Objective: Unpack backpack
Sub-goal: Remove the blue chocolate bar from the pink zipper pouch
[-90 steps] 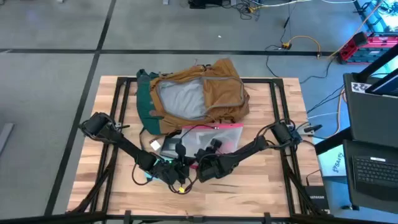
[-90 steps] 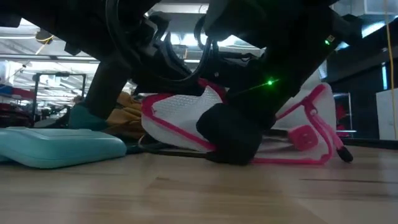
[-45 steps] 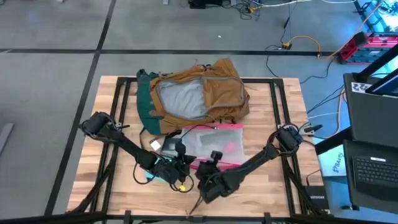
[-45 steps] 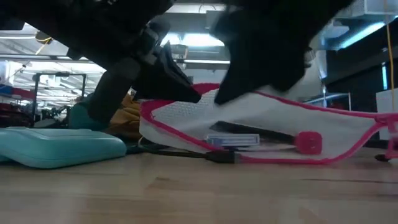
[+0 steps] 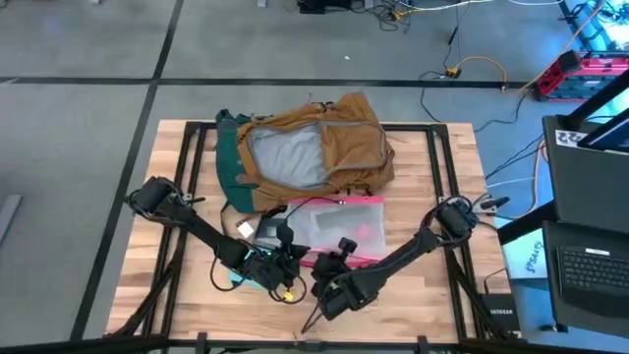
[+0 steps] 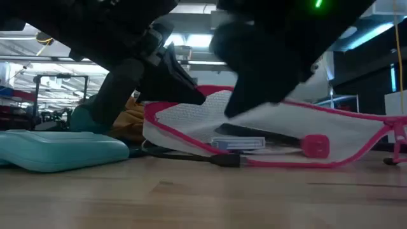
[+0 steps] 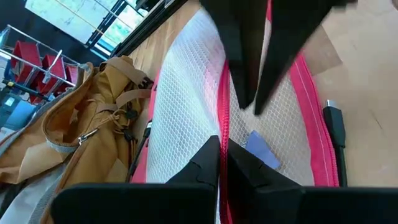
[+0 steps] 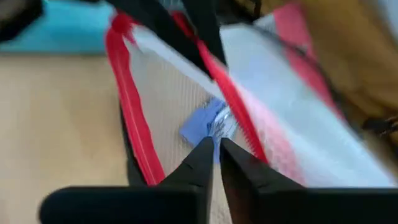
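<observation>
Two grippers meet at the clear pink-edged mesh zip pouch (image 5: 334, 224), near of the tan-brown fabric backpack (image 5: 305, 149): left gripper (image 7: 222, 144) fingers clamped on its pink edge, right gripper (image 8: 216, 144) fingers together.

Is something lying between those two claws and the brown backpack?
Yes. The clear pink-edged pouch lies on the table between both grippers and the backpack. The left gripper is shut on its pink edge; the right gripper hangs beside it.
</observation>
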Available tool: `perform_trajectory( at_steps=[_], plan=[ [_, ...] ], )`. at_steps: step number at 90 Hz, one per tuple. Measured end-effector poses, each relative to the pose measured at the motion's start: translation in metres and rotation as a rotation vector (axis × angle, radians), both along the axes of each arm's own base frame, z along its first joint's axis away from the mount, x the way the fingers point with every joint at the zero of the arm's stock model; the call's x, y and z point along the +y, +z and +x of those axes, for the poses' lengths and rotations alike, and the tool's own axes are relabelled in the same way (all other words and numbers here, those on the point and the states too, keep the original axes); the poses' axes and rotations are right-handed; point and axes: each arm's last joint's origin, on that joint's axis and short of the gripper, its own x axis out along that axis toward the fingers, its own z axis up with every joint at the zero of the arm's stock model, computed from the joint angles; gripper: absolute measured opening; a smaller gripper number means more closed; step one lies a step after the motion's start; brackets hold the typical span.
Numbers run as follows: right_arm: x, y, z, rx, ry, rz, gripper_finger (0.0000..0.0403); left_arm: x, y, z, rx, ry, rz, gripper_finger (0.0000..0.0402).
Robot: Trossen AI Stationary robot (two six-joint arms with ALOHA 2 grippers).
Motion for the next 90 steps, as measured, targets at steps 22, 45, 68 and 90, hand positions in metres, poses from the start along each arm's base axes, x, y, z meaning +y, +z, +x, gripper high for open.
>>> perform_trajectory(
  at_steps=[22,45,68,90],
  plan=[
    [-0.022,-0.013,0.007,-0.002,-0.042,0.024,0.0121,0.000,0.000,0.000,0.002,-0.001,0.005,0.0000],
    [-0.047,-0.015,0.020,-0.003,-0.099,0.061,0.0160,0.000,0.000,0.000,0.002,0.000,0.007,0.0000],
    [-0.056,-0.017,0.027,0.006,-0.076,0.116,0.0151,0.000,0.000,0.000,0.006,-0.001,0.008,0.0000],
    [-0.049,-0.013,0.028,-0.015,-0.061,0.095,0.0150,0.000,-0.001,0.000,0.010,-0.002,0.010,0.0000]
  ],
)
